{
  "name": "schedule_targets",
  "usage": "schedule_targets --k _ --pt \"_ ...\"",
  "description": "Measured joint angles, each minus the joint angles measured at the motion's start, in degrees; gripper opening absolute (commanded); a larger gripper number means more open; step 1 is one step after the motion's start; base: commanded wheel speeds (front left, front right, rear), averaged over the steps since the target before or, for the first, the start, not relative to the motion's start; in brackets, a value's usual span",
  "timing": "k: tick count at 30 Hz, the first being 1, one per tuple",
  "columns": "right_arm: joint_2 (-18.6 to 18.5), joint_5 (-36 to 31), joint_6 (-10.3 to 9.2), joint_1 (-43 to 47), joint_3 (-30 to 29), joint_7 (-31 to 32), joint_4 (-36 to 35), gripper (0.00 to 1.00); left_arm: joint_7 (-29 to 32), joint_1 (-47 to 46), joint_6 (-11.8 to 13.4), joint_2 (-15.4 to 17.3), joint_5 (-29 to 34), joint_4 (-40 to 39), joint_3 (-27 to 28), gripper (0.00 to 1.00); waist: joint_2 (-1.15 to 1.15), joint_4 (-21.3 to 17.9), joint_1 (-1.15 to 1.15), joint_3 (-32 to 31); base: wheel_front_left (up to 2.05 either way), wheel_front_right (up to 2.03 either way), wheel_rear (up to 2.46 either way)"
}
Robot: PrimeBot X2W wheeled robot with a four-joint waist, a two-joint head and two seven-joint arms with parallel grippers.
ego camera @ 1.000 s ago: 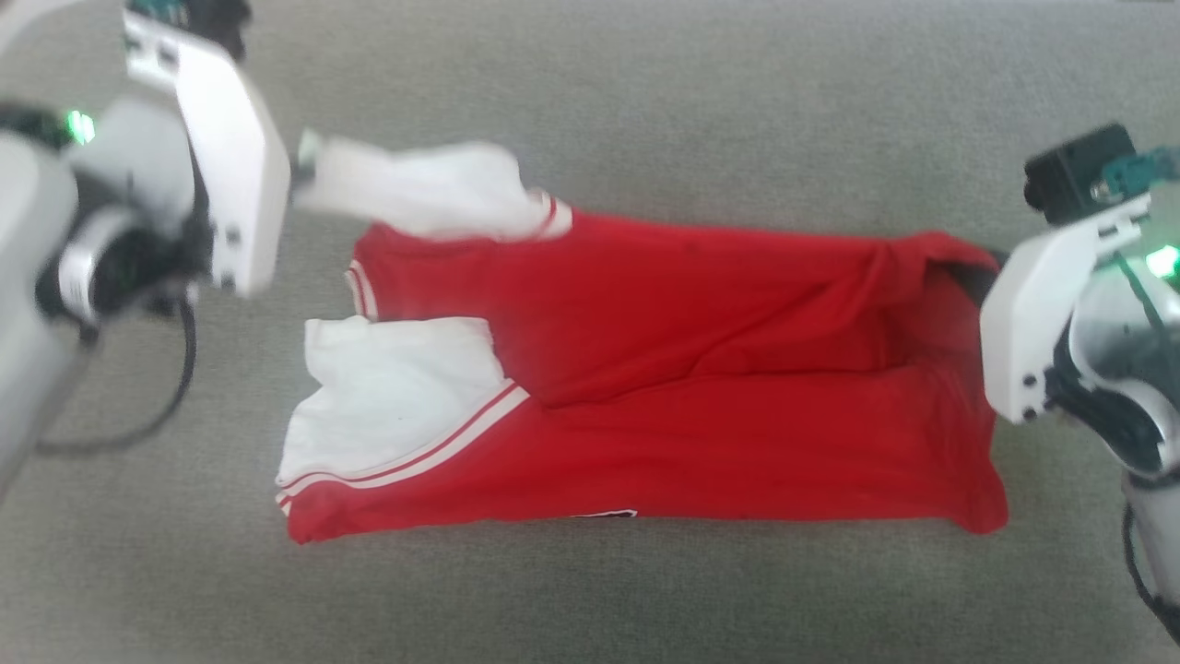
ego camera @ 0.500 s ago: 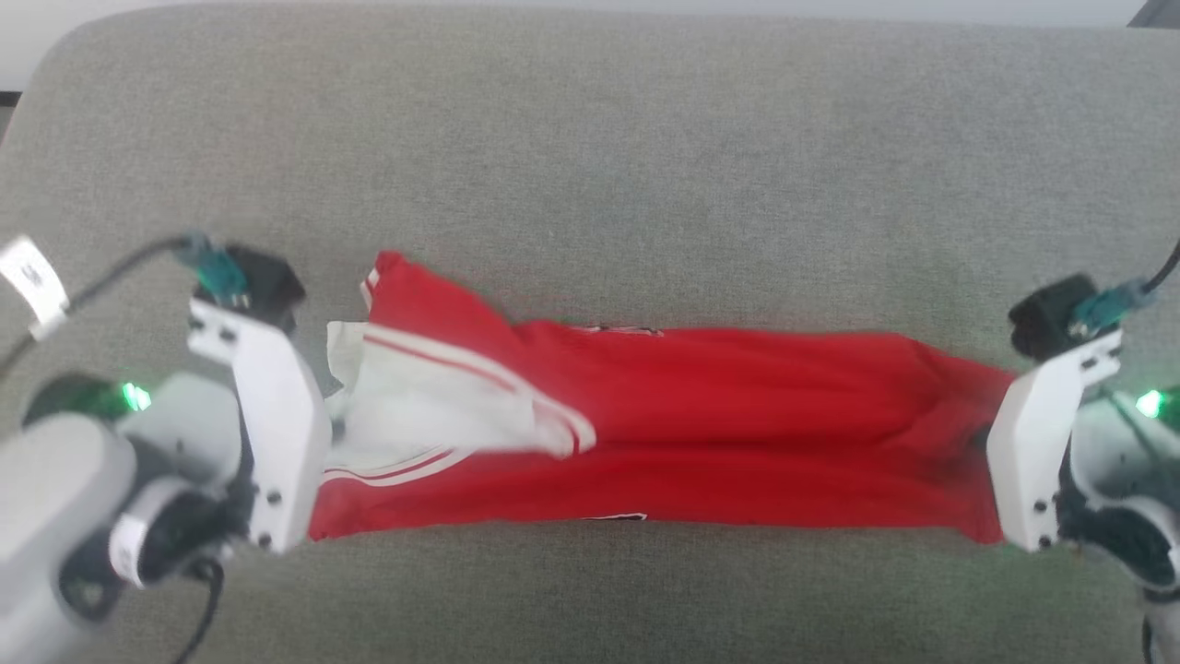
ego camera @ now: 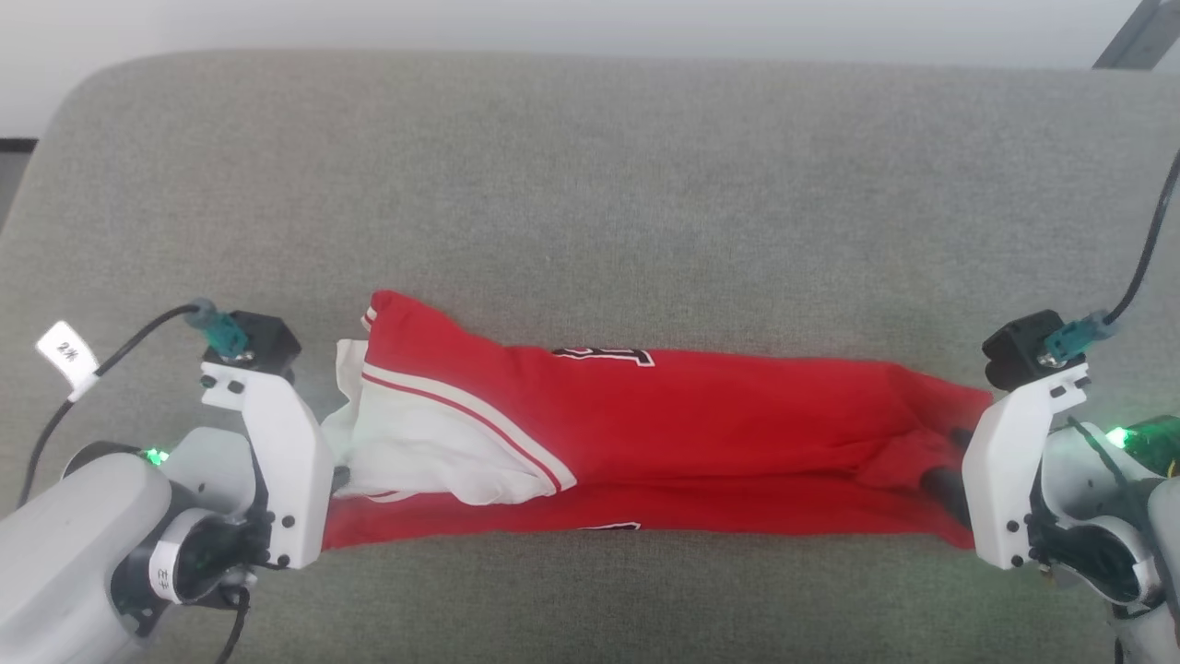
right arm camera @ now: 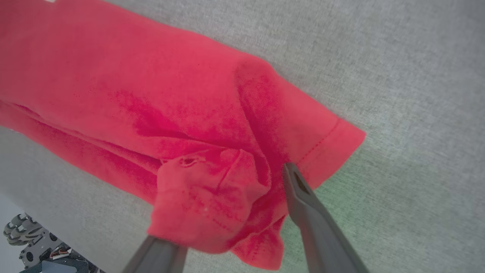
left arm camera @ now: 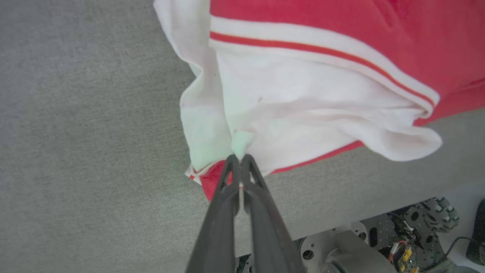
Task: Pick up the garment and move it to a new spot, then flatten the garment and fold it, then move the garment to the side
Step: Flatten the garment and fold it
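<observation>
A grey fabric-covered surface (ego camera: 590, 184) with rounded corners spreads below a pale wall (ego camera: 590, 23). The left gripper (left arm camera: 239, 161) is pinched tight on a white fold at the striped end of the garment (ego camera: 701, 415). The right gripper (right arm camera: 227, 201) has its fingers spread wide, the red hem slack between them and draped over one. The garment lies in a long narrow band between the two, near the surface's front edge, past which the robot's wheeled base (left arm camera: 379, 246) shows.
</observation>
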Motion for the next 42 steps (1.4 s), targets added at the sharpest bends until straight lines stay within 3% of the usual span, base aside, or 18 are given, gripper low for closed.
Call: schedule_targets --k 10,21,29,36,37,38,39,42 --pt "2.18 1.98 0.00 2.82 -7.10 2.53 -1.16 1.00 -8.58 3.15 -1.51 -0.81 0.24 0.91 2.33 1.00 0.00 0.26 0.00 -3.83 0.00 0.00 0.00" --pt "6.68 -1.12 -0.01 3.36 -15.72 5.92 1.63 1.00 -30.98 7.01 -4.08 -2.04 4.54 4.27 8.81 1.00 0.00 1.87 0.00 -3.89 0.00 0.00 0.00" --pt "8.44 -0.98 -0.01 0.53 -15.51 4.89 9.54 1.00 -49.31 10.96 -4.59 -4.93 6.97 10.60 13.79 1.00 0.00 4.35 0.00 -2.50 0.00 0.00 0.00" --pt "8.45 0.65 -0.02 -3.29 -12.17 1.96 15.67 1.00 -55.21 13.58 -6.58 -7.69 7.80 15.57 17.28 1.00 0.00 6.08 0.00 -1.22 0.00 0.00 0.00" --pt "8.37 1.27 -0.02 -3.75 -11.79 1.80 16.57 0.91 -55.37 13.99 -6.94 -8.12 8.11 16.19 17.78 1.00 0.00 6.26 0.00 -1.10 0.00 0.00 0.00" --pt "7.89 1.45 -0.02 -4.16 -10.90 1.67 17.25 0.29 -55.59 14.34 -7.34 -8.86 8.14 16.79 18.69 1.00 0.00 6.47 0.00 -1.01 0.00 0.00 0.00" --pt "7.32 1.55 -0.02 -4.53 -9.88 1.60 17.73 0.00 -55.68 14.69 -7.56 -9.53 8.22 17.44 19.58 1.00 0.00 6.67 0.00 -0.92 0.00 0.00 0.00" --pt "6.50 3.08 -0.01 -5.22 -8.77 0.14 18.96 0.00 -55.72 15.85 -9.16 -11.61 10.40 18.59 23.63 1.00 0.00 7.10 0.00 -0.68 0.00 0.00 0.00"
